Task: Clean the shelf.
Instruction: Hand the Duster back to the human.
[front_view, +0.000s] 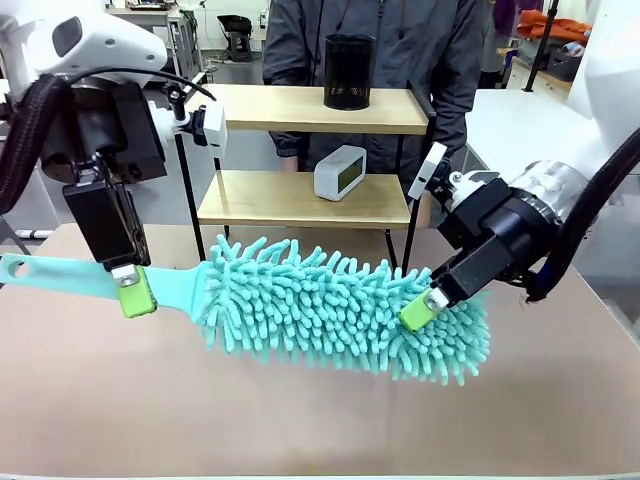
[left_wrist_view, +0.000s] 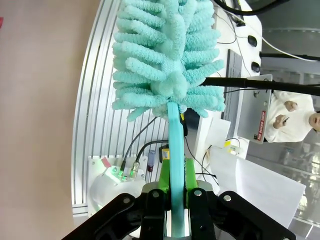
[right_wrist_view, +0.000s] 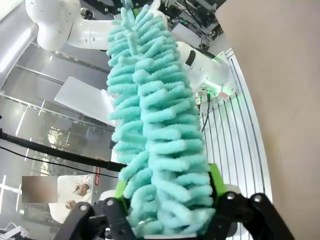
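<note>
A teal fluffy duster (front_view: 340, 305) hangs level over the table in front of the shelf (front_view: 260, 200), between my two grippers. My left gripper (front_view: 135, 295) is shut on its flat teal handle (front_view: 60, 275); in the left wrist view the green pads of this gripper (left_wrist_view: 176, 180) clamp the handle (left_wrist_view: 175, 135), with the head (left_wrist_view: 167, 55) beyond. My right gripper (front_view: 425, 305) straddles the far end of the head. In the right wrist view that gripper (right_wrist_view: 167, 190) has its pads pressed into the fluff (right_wrist_view: 155, 110) on both sides.
The two-tier shelf carries a black mesh cup (front_view: 348, 72) on its top board and a white clock (front_view: 340, 172) on the lower one. A person (front_view: 400, 50) stands just behind it. The brown table (front_view: 300, 420) stretches out in front of the duster.
</note>
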